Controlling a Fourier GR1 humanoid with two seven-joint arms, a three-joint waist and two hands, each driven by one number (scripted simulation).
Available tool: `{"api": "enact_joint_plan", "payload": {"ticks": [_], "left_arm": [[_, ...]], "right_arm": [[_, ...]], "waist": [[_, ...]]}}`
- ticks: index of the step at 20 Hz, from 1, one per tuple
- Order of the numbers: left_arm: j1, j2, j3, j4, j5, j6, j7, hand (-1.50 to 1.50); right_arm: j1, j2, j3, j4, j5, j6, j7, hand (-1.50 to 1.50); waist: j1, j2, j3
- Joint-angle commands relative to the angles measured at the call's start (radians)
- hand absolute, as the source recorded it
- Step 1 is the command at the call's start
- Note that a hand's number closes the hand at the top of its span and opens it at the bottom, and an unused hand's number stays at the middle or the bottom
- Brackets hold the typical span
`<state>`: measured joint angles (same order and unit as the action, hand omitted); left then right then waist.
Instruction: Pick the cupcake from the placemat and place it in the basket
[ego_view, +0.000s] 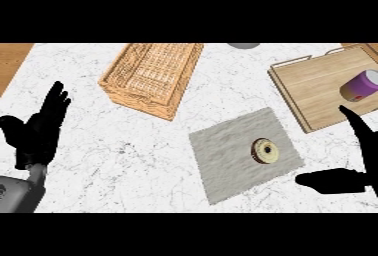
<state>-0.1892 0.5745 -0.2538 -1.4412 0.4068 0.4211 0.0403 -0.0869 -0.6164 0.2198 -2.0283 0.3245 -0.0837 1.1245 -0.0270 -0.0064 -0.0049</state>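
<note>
From the head view, the cupcake (265, 151) sits on the grey placemat (242, 154), a little right of the mat's middle, seen from above so its pale top faces the camera. Nothing touches it yet. The right hand (341, 178) hangs just right of the mat's near right corner, released, thumb pointing left toward the mat and fingers stretched up toward the far side; that wide gap looks set for closing round the cupcake, which lies just to its left. The basket (153, 78) lies far and to the left on the counter (125, 155), well apart from the mat, its woven bed showing nothing inside, so the carry will have to run leftward and away from the robot. The left hand (40, 129) rests near the left edge, fingers up and relaxed, holding nothing and staying out of the route. At the far right a wooden tray (314, 87) carries a purple cup (361, 86) standing upright; it sits beyond the right hand and takes no part in the job. A grey object (244, 45) peeks in at the far edge, too cut off to identify.
</note>
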Motion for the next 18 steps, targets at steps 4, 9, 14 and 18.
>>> {"api": "enact_joint_plan", "payload": {"ticks": [4,9,14,18], "left_arm": [[-0.083,-0.047,0.016,0.042,-0.03,-0.033,0.05,0.0],[0.032,-0.036,0.048,-0.045,-0.055,-0.059,0.02,0.0],[0.008,-0.095,0.052,0.027,-0.092,-0.091,-0.003,0.0],[0.018,-0.097,0.083,-0.046,-0.122,-0.066,0.066,0.0]], "right_arm": [[0.007,0.081,-0.003,-0.12,0.103,-0.014,0.196,-1.5],[0.026,0.162,-0.033,-0.046,0.148,-0.017,0.086,-1.5],[0.138,0.254,-0.01,0.109,0.217,-0.091,-0.154,-1.5],[0.248,0.345,0.117,0.029,0.383,-0.158,-0.159,-1.5]], "waist": [[0.019,0.006,0.004],[0.034,0.005,0.005],[0.027,0.007,0.005],[0.024,0.005,0.005]]}}
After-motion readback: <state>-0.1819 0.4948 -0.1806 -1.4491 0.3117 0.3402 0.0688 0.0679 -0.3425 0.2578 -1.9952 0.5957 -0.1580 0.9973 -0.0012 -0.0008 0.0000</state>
